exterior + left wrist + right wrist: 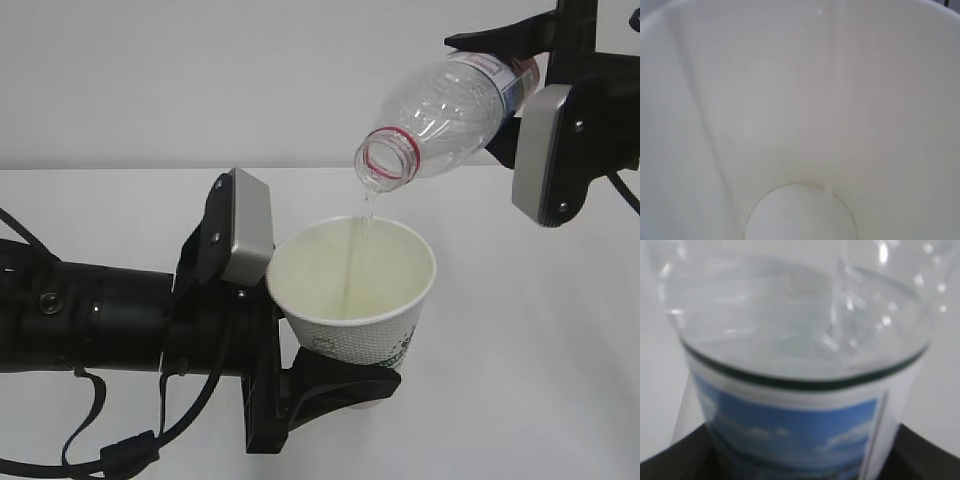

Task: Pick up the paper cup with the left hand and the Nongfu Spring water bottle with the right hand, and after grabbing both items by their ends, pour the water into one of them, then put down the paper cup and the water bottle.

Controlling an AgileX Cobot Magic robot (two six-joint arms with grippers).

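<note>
Against a plain white wall and counter (560, 330), left-hand jaws pinch the white tapered paper cup (355, 290) at centre, right-hand jaws clamp the tilted clear ribbed plastic bottle (450, 115) at one o'clock; further tilt could overshoot the rim with the thin water stream (365, 215).

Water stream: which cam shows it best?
Exterior view. The water stream runs visibly from the bottle mouth down into the paper cup. The left wrist view sees only inside the cup, with a faint streak down its wall. The right wrist view shows just the bottle's body and label, no stream.
</note>
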